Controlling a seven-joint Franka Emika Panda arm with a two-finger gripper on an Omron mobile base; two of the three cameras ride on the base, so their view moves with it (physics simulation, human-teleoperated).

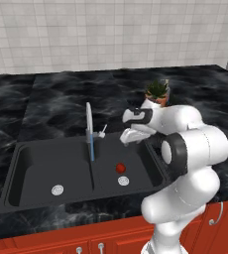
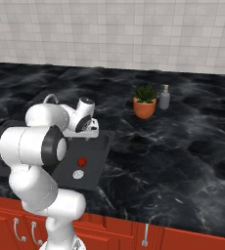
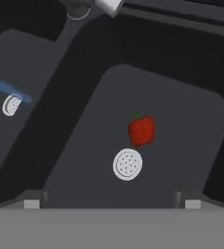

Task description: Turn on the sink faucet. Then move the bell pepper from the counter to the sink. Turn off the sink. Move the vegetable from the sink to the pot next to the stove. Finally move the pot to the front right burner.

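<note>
From the left base camera: slim silver gooseneck sink faucet (image 1: pixel 89 128) upright at the rear of the divider, small side lever angled right, a thin blue stream falling from the spout toward the divider of the matte black double-basin sink (image 1: pixel 36 149). Small glossy red bell pepper (image 1: pixel 120 168) lying in the right basin, just behind the round silver drain (image 1: pixel 123 181); second drain (image 1: pixel 57 189) in the left basin. From the right base camera: small grey soap bottle (image 2: pixel 164 97) just right of the orange plant pot with green leaves (image 2: pixel 145 102), both well behind the sink on the glossy black marble-like table (image 2: pixel 183 141); bottle clear of the arm on the left side. Faucet here reduced to a thin silver arc (image 2: pixel 50 98) above the white arm; left basin blocked. From the hand camera, looking down into the right basin: pepper (image 3: pixel 141 130) red, blocky, short green stem at its top, almost touching the drain (image 3: pixel 127 164); blue streak across the other basin near its drain (image 3: pixel 10 105). Tool (image 3: pixel 112 203) above the right basin, finger tips set wide apart at the lower edge, nothing between them. Tool hard to make out in both base cameras behind the white wrist. Red cabinet fronts (image 1: pixel 51 243) cut off at the bottom.
</note>
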